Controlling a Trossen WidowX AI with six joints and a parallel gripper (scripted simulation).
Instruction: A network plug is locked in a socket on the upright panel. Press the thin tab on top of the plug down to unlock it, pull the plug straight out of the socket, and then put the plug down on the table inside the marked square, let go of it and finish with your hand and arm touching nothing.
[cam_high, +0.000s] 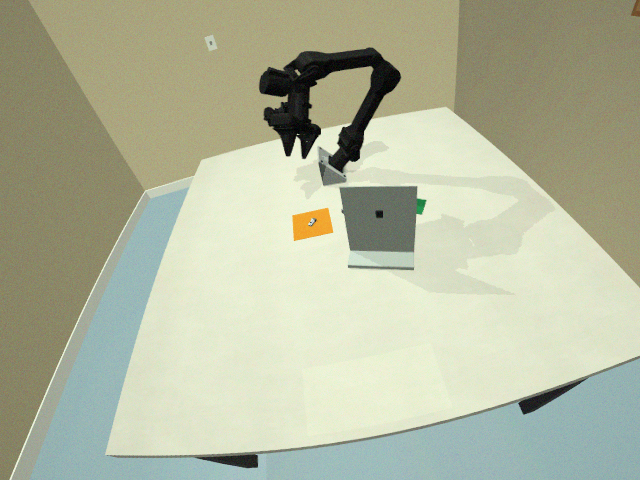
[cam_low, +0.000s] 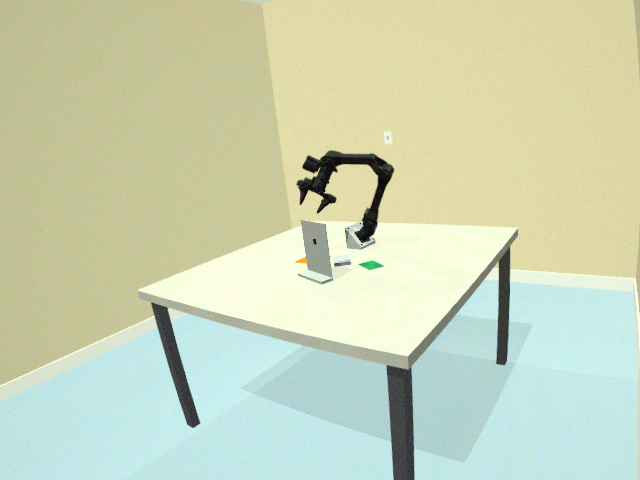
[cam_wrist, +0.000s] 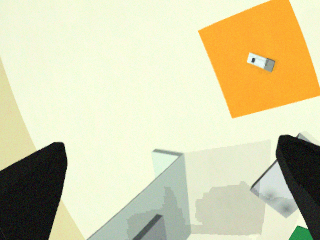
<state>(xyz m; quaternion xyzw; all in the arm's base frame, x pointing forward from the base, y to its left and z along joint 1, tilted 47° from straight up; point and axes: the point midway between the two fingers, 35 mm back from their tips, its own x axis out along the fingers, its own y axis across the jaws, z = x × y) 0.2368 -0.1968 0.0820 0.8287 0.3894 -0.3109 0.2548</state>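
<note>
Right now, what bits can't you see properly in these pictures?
- Plug on the orange square: too small in the top view to show its tab.
- Orange square, exterior view: mostly hidden behind the panel.
- Gripper, wrist view: fingers cut off by the edges.

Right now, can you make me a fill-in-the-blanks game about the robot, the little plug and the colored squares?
1. The plug lies inside the ____ square.
2. The gripper is ____ and holds nothing.
3. The gripper hangs ____ the table, touching nothing.
4. The other square on the table is ____.

Missing words: orange; open; above; green
</note>
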